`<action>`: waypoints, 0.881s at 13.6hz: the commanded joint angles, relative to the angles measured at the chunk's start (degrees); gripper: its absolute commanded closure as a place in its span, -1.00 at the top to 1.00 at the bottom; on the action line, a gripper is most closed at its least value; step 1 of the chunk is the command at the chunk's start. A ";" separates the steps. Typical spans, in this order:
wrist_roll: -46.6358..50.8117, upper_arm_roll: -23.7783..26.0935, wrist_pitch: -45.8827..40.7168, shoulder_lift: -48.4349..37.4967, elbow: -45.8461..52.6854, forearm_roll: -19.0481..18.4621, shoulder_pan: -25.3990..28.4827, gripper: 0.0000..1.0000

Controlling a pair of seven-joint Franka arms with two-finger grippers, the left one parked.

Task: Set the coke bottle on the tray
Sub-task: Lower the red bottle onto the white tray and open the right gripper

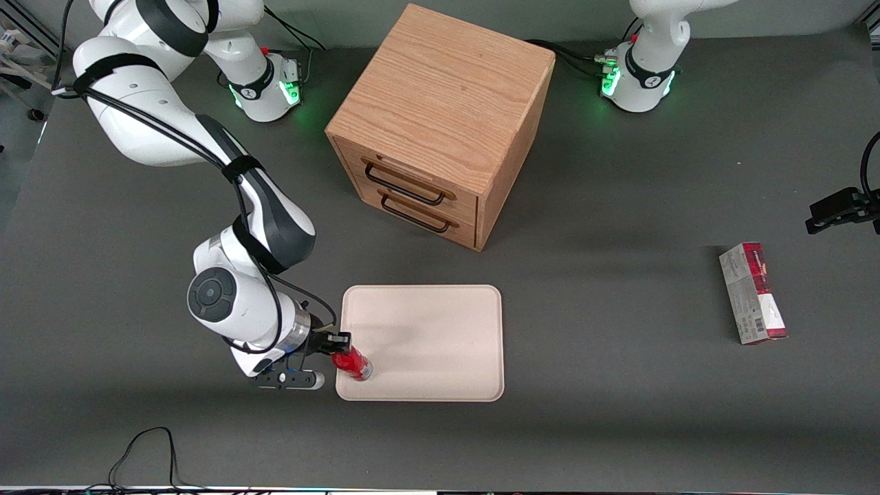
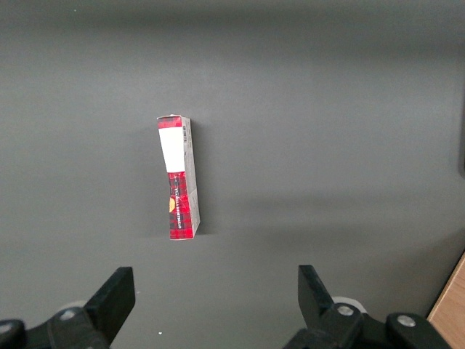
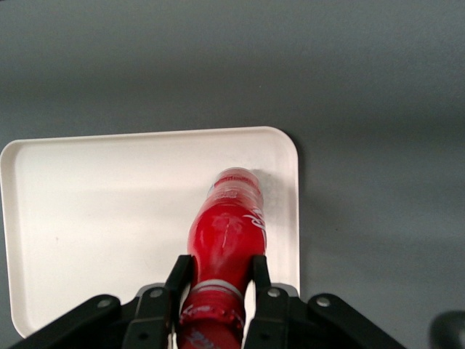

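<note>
The small red coke bottle [image 1: 353, 364] stands tilted on the pale beige tray [image 1: 440, 323], at the tray's corner nearest the front camera on the working arm's side. My right gripper [image 1: 338, 345] is shut on the bottle's neck. In the right wrist view the two black fingers [image 3: 179, 278] press on either side of the bottle [image 3: 227, 233], whose base rests on the tray [image 3: 94, 211] close to its rim.
A wooden drawer cabinet [image 1: 440, 124] with two drawers stands farther from the front camera than the tray. A red-and-white carton [image 1: 753, 293] lies toward the parked arm's end of the table; it also shows in the left wrist view [image 2: 179, 178].
</note>
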 commanded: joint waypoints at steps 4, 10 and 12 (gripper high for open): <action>1.14 0.37 2.35 0.43 -0.72 -1.56 -0.17 0.36; 2.46 0.19 4.54 0.25 -0.46 -2.44 -0.25 1.00; 2.37 -0.68 4.46 -0.01 -0.11 -2.52 0.01 1.00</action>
